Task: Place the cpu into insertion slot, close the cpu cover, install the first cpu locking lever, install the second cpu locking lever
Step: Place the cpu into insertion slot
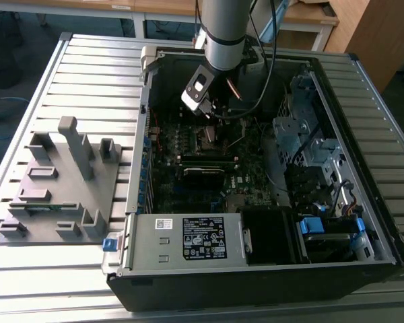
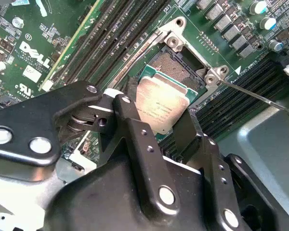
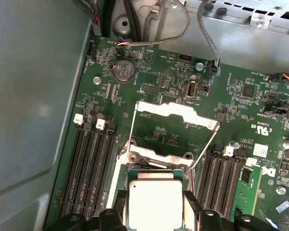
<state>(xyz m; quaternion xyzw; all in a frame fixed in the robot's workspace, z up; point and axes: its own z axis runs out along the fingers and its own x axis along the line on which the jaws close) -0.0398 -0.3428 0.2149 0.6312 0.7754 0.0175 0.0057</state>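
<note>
The jaws are clenched on the cpu point(image 2: 159, 103), a finger point(image 2: 133, 131) against each opposite edge. They hold it just over the insertion slot point(image 2: 177, 72), whose pin field shows past the chip's edge. A thin wire lever point(image 2: 260, 97) runs off from the slot's corner. The cpu cover point(image 3: 176, 110) is swung open over the circuit board point(image 3: 231, 106). The open computer case point(image 1: 256, 282) stands on the slatted bench point(image 1: 87, 87), toward its edge on the exterior view's right.

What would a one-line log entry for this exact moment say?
arm: black gripper shut on silvery square cpu | cpu: over dark square insertion slot | silvery cpu cover: open
</note>
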